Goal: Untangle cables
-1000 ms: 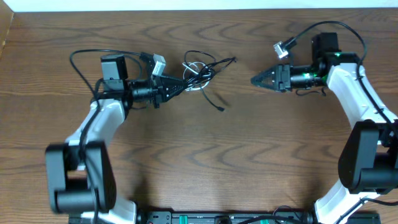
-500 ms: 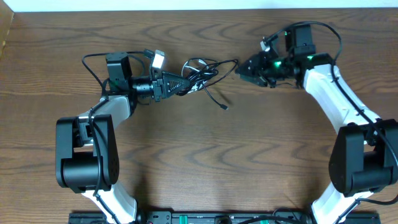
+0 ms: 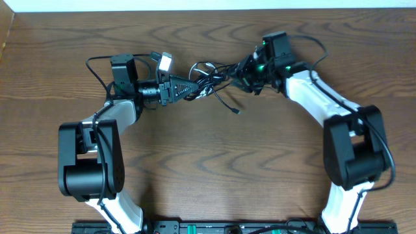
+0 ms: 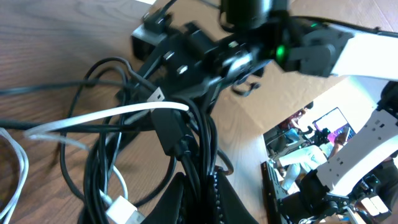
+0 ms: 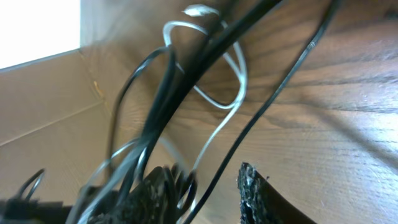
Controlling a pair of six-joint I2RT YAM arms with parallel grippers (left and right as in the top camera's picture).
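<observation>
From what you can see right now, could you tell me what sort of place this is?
Probably a robotics lab: the left arm and right arm share a wooden table with tangled cables, and what looks like a monitor shows beyond.

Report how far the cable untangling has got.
Done: nothing; the cables lie in one knot, white cable threaded through the black ones. In hand: left pincer is shut on the cables at one side; right pincer sits open at the other, strands between its fingers. Left: pulling all apart.
</observation>
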